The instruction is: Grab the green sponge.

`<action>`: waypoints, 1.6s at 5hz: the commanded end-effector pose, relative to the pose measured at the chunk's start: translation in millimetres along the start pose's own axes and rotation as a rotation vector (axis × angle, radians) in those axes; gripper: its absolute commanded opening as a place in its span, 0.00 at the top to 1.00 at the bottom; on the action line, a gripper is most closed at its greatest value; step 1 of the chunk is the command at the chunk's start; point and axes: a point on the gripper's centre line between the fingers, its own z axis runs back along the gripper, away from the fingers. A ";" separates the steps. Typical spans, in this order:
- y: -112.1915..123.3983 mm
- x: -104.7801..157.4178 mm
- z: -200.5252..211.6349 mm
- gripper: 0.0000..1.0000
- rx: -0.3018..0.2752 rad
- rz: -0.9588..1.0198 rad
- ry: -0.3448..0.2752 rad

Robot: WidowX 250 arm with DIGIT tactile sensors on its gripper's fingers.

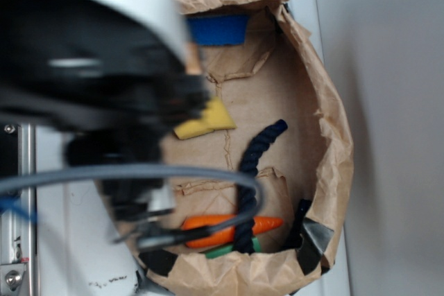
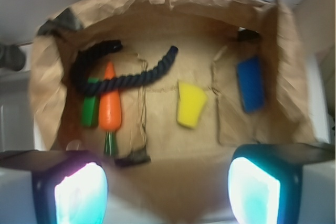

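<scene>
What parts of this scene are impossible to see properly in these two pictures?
- Exterior view: the blurred black robot arm covers the left of the brown paper tray and one end of the pale yellow wedge-shaped foam sponge.
- Exterior view: the dark blue twisted rope crosses the orange carrot.
- Wrist view: only the tool's two fingertips show, spread apart; the bottom edge cuts them.
- Wrist view: the blue rectangular sponge is blurred.

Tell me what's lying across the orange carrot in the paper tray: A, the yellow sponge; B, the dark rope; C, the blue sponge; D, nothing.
B: in the wrist view the dark rope crosses over the top of the orange carrot, while both sponges lie apart from it.
</scene>
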 end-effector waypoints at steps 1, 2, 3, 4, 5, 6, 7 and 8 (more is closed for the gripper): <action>6.7 5.4 14.6 0.00 0.001 0.020 -0.057; 6.7 5.4 14.6 0.00 0.001 0.020 -0.057; 6.7 5.4 14.6 0.00 0.001 0.020 -0.057; 4.3 16.8 -32.7 0.00 0.022 0.044 -0.049; 6.4 29.5 -67.4 0.00 0.045 0.087 -0.049; 12.5 34.7 -98.5 0.00 0.060 0.131 -0.038; 19.3 33.1 -118.2 0.00 0.075 0.191 -0.022; 28.5 27.5 -136.8 0.00 0.078 0.226 0.030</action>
